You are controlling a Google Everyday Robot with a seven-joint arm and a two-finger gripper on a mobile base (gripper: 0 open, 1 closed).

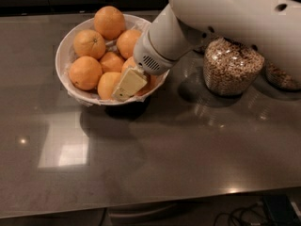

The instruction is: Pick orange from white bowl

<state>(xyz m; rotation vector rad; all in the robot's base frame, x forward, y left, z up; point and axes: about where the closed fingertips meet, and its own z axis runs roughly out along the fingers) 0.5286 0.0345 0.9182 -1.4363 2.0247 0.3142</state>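
Note:
The white bowl (pixel 63 60) stands at the back left of the dark counter and holds several oranges. The biggest-looking orange (pixel 109 21) sits on top at the back. My gripper (pixel 126 84) reaches down from the right into the front right of the bowl. It lies against a front orange (pixel 108 83), and another orange (pixel 151 83) is mostly hidden beneath it. The white arm (pixel 225 13) covers the bowl's right rim.
A glass jar of cereal (pixel 231 66) stands right of the bowl, partly under the arm. A second jar (pixel 281 77) is at the right edge. The counter's front edge (pixel 150 202) runs along the bottom, with cables below it.

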